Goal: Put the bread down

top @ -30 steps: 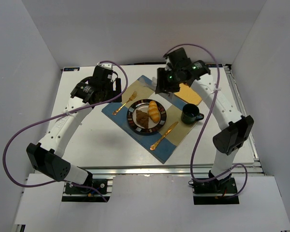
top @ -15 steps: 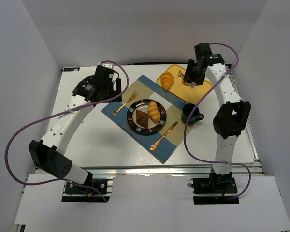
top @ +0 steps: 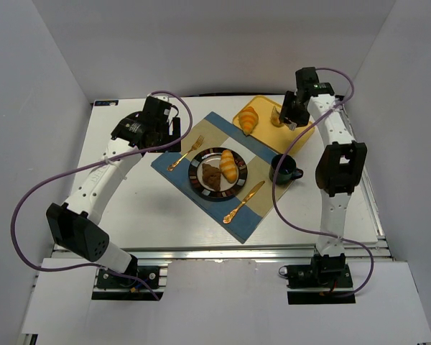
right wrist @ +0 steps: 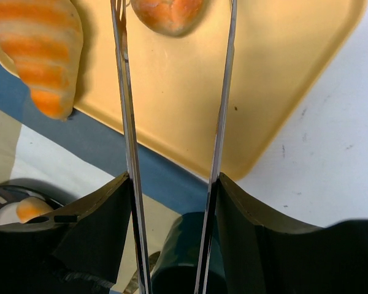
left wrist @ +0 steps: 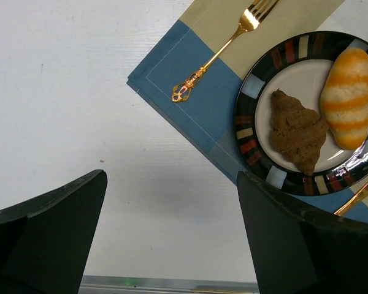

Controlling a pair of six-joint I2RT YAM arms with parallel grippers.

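Overhead view of a white table between two robot arms; the right gripper (right wrist: pixel 172 184) was clenched on the outside of a pair of metal tongs (right wrist: pixel 224 92), whose thin arms were spread apart and reached out over a yellow tray (right wrist: pixel 282 79) at the far right.

On the tray lay a small tan bun (right wrist: pixel 168 12), between the tongs' arms and close to the left one; whether metal touched it could not be told; a striped croissant (right wrist: pixel 40 52) lay beside it on the tray's left.

A dark-rimmed plate (left wrist: pixel 248 92) sat on a blue and tan placemat (left wrist: pixel 196 116), already holding a brown pastry (left wrist: pixel 297 131) and another striped croissant (left wrist: pixel 348 98), with a gold fork (left wrist: pixel 214 55) to its left and a dark mug (top: pixel 281 170) to its right.

The left gripper (left wrist: pixel 172 177) hung released and empty over bare table just left of the placemat.

The step in hand appeared to be taking the bun; next, the tongs would need to straddle it evenly, squeeze gently, lift, and carry it past the mug to the plate's remaining bare part.
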